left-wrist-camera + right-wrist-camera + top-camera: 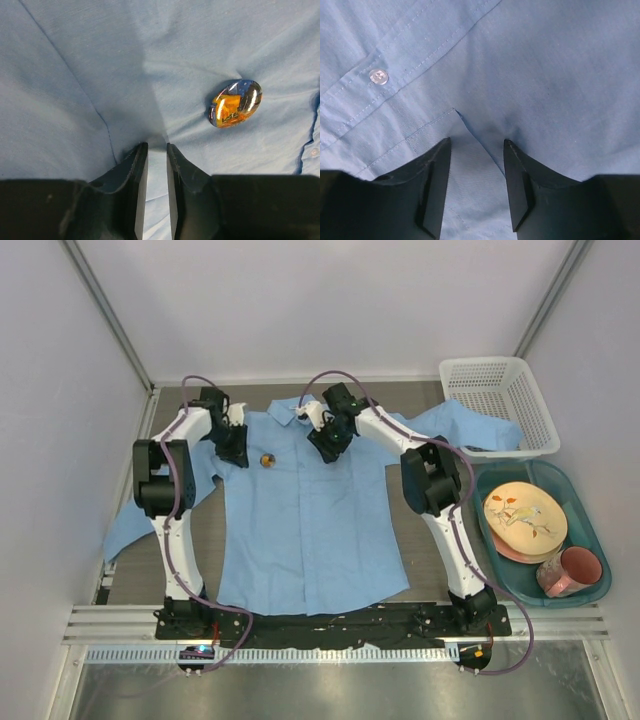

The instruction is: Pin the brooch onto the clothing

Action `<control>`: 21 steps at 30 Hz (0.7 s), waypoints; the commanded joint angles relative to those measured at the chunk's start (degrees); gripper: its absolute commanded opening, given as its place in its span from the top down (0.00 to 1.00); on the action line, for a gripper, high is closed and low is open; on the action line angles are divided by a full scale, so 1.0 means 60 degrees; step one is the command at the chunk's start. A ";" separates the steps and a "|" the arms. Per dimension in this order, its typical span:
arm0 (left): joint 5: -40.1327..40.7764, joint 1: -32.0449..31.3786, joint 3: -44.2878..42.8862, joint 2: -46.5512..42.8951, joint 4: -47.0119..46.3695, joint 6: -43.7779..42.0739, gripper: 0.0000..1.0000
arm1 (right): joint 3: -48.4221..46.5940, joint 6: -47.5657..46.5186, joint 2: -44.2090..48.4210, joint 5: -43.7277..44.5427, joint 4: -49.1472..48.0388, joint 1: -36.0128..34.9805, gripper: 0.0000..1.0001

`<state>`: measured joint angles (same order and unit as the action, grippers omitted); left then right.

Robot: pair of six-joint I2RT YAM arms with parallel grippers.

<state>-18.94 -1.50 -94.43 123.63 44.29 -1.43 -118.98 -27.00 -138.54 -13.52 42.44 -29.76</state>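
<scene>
Left gripper (157,149) jaws stood nearly together, pinching nothing, over the shirt (288,412). Just beside lay the brooch (235,103), on the cloth; fastening judged unconfirmed. Right gripper (477,145) stood half-spread astride a pleat, grip unclear.

We're looking at a lab cell: plain white panel walls (330,300) are enclosing a brown tabletop (133,578) and silver aluminium rail (560,626).

White arms (178,540), black joints (160,478) (purple cables (198,378))
</scene>
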 commanded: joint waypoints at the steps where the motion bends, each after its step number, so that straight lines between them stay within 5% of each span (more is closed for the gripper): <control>1: 0.0741 0.0206 -0.0564 0.0503 0.0351 -0.0800 0.71 | -0.0472 0.0018 -0.0392 -0.0031 0.0969 0.0199 0.47; 6: -0.0447 0.0206 -0.0813 -0.0433 0.0323 -0.0992 0.58 | -0.0780 -0.0011 0.0296 -0.0603 0.1086 0.0170 0.40; 21: 0.0446 0.2402 -0.0814 -0.0831 -0.0073 -0.0304 0.66 | -0.0209 0.0384 0.0460 0.0201 0.1013 0.1121 0.42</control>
<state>-17.93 12.40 -98.24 117.62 44.01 -4.29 -119.31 -26.52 -136.77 -14.87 48.53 -25.12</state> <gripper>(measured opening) 0.349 0.582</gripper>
